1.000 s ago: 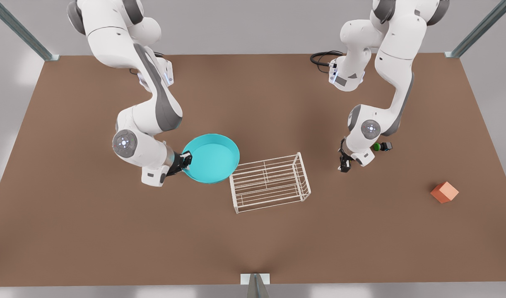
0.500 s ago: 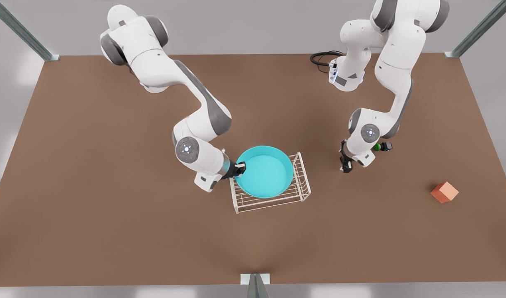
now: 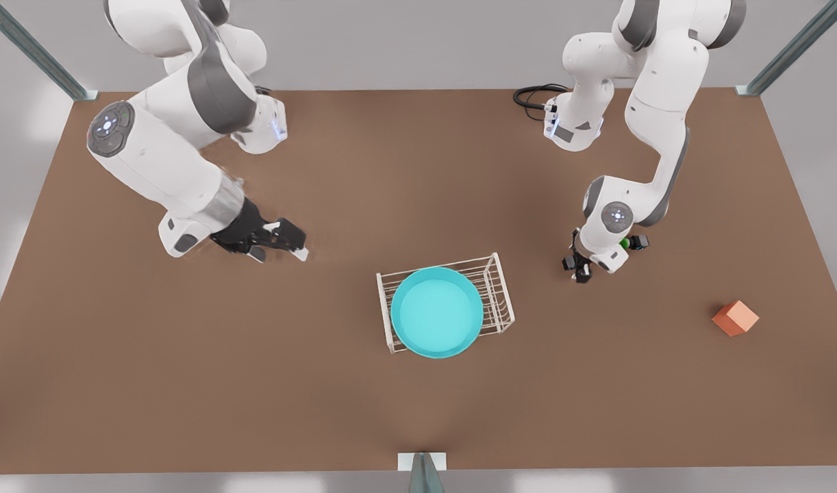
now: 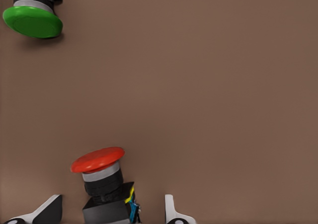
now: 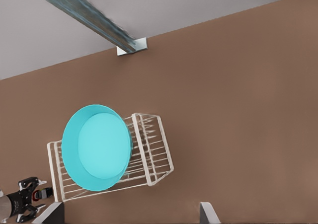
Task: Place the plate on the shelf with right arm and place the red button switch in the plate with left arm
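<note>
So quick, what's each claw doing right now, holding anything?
Right gripper: open, empty, away from the plate.
Left gripper: open, fingers either side of the red button switch, not clamped.

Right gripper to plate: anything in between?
Nothing. In the front view, only bare brown table separates the right gripper, open, from the plate on the shelf.

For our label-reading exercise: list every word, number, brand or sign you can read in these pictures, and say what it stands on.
None: no readable text on the plate, the shelf, the red button switch, the green button switch or the orange cube.
</note>
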### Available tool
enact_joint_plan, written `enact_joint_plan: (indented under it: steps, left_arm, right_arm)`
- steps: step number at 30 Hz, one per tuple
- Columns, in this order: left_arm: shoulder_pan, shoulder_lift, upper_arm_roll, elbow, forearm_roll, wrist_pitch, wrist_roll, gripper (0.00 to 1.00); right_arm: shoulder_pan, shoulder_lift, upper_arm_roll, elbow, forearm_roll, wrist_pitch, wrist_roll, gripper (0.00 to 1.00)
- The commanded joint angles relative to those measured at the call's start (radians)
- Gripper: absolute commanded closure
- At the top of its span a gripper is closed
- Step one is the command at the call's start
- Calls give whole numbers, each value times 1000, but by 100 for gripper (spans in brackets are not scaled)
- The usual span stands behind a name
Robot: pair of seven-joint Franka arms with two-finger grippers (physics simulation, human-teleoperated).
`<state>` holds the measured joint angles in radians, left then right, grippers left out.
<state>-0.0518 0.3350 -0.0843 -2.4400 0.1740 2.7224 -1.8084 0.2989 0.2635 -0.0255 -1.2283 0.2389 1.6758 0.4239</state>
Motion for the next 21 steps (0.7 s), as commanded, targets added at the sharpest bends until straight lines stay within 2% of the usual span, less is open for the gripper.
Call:
enact_joint_plan:
  steps: [1,4,6,8,9,11,14,21]
  left_arm:
    - [0,-1,0,-1,9,-3,-26,0]
    - [-10,1,0,-1,9,-1,-31,0]
    - [-10,4,0,-1,9,-1,-42,0]
    - [-10,7,0,-1,9,-1,-48,0]
    - [-11,9,0,1,9,0,-55,0]
    - [-11,12,0,4,10,0,-92,23]
    - [-13,10,0,6,10,0,-95,46]
    - [-13,2,0,7,10,-1,-106,54]
  right_arm:
    - [-46,-13,-37,6,-217,-416,-418,0]
    - [-129,25,-45,-3,-234,-459,-536,0]
    - [-115,14,-42,6,-303,-490,-528,0]
    - [-142,16,-64,30,-247,-479,-471,0]
    - [-152,14,-44,30,-219,-485,-471,0]
    - [-158,19,-50,29,-222,-485,-476,0]
    - [-174,19,-65,29,-217,-487,-476,0]
    - [-213,16,-67,30,-175,-493,-474,0]
